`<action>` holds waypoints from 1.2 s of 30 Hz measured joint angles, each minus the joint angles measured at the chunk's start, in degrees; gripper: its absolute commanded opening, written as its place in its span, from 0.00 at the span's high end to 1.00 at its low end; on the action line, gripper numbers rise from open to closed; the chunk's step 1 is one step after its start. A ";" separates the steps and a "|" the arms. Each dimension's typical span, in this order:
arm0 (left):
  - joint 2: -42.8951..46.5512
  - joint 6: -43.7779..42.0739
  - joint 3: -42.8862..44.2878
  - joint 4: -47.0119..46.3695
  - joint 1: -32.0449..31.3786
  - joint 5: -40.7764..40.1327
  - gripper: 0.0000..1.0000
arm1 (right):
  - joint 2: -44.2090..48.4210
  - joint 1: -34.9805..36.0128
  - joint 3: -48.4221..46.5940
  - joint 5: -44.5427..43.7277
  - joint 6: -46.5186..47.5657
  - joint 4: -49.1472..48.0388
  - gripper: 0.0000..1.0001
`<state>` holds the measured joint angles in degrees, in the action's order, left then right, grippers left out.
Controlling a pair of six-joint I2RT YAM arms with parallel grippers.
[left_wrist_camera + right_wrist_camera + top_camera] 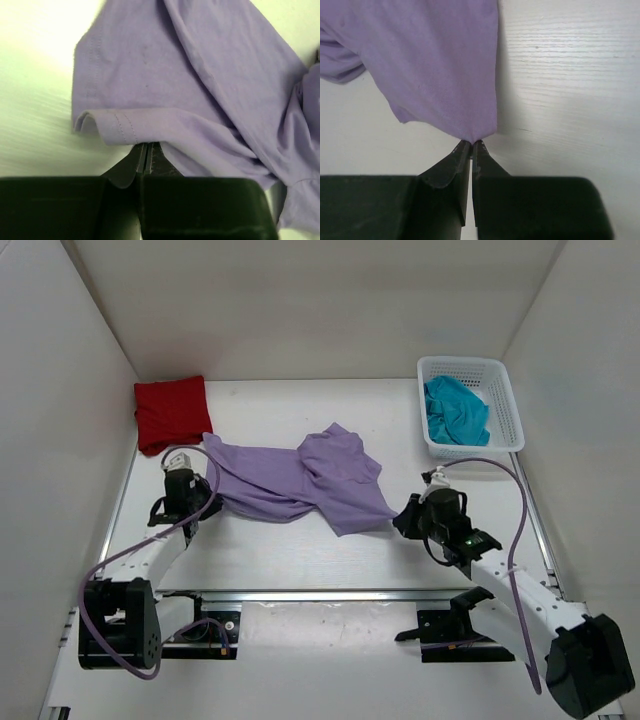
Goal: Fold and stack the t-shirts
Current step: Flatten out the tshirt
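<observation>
Your left jaws pinch the hem of the lavender t-shirt [300, 480], with the folded red t-shirt [172, 412] behind them at the back left of the counter [300, 560]. That lavender cloth lies rumpled mid-counter — your right jaws are pressed together on its near right corner — and the teal t-shirt [455, 410] sits in the white basket [460, 362].

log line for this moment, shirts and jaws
left jaws: shut on purple shirt hem | right jaws: shut on its corner | red shirt: folded | teal shirt: in basket
</observation>
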<state>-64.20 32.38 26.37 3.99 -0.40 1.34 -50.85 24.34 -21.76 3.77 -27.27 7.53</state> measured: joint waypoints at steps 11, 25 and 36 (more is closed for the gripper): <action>1.57 -8.68 3.19 15.78 11.30 12.74 1.00 | -0.04 -7.06 1.81 8.09 -0.76 -1.03 0.99; 8.81 -9.18 3.80 21.40 13.00 13.05 0.76 | -1.51 -6.21 3.32 10.19 -1.27 -1.97 1.00; 22.32 -1.27 -2.47 22.36 6.25 6.40 0.81 | -2.62 -4.48 3.32 10.58 -1.27 -3.54 1.00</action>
<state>-41.89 31.11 23.90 26.35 5.85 7.75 -53.47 19.86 -18.44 14.35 -28.53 3.99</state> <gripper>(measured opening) 0.138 0.021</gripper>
